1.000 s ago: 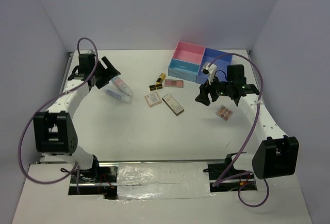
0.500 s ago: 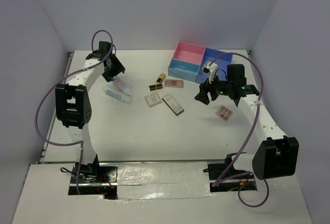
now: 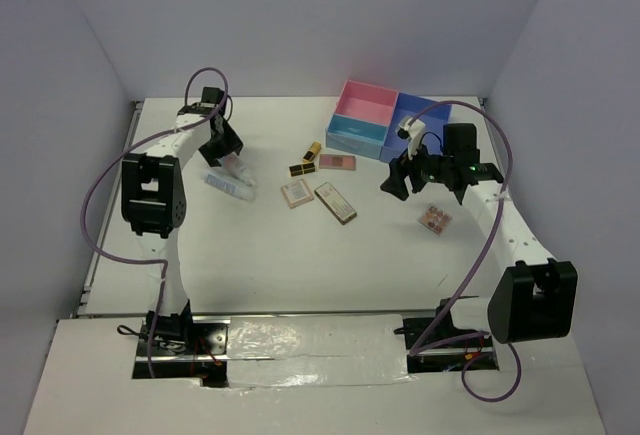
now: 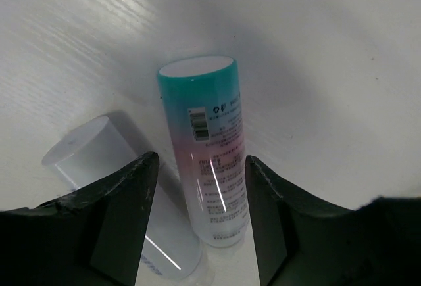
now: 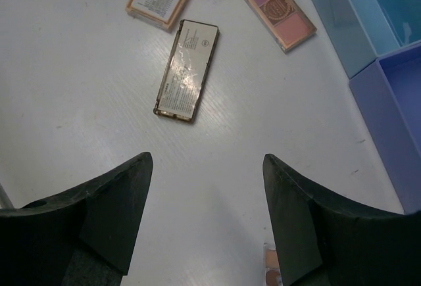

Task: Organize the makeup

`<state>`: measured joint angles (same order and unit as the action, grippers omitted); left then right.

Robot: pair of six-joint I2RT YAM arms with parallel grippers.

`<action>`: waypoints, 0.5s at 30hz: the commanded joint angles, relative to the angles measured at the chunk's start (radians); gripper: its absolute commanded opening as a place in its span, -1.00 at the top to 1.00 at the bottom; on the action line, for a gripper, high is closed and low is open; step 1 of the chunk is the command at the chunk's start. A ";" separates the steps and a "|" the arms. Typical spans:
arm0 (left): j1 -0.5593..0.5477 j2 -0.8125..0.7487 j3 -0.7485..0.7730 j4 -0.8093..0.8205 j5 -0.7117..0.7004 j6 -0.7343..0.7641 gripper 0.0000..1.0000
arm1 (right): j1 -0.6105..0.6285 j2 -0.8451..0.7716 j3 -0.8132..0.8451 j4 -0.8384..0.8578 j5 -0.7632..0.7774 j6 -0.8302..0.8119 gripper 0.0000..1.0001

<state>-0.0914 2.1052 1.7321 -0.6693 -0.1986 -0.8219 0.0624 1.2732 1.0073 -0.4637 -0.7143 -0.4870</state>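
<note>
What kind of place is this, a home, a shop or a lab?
Probably a robotics lab test cell: bare pale walls box in a white table, a white left arm and right arm with purple cables are bolted at its near edge, and flat rectangular makeup palettes lie beside a pink-and-blue compartment box.

Tube [image 4: 212,158] teal-to-pink fade; second tube [image 4: 89,146] white; box [image 3: 355,140] pink, blue.

pale tube [image 4: 82,144] beside teal-ended tube [image 4: 214,167]; other flank open
</note>
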 commanded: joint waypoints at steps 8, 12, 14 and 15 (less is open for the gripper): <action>-0.002 0.124 0.135 -0.012 0.005 -0.002 -0.28 | -0.016 0.031 0.054 0.039 -0.019 0.008 -0.51; -0.002 0.157 0.158 -0.018 0.022 0.001 -0.20 | -0.019 0.035 0.053 0.042 -0.022 0.013 -0.51; -0.002 0.164 0.149 -0.007 0.037 0.001 -0.16 | -0.019 0.037 0.057 0.036 -0.020 0.010 -0.51; -0.001 0.168 0.146 0.000 0.047 0.003 -0.11 | -0.019 0.037 0.062 0.033 -0.019 0.007 -0.51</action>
<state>-0.0914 2.2429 1.8534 -0.6792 -0.1825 -0.8158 0.0494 1.3067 1.0130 -0.4606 -0.7189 -0.4870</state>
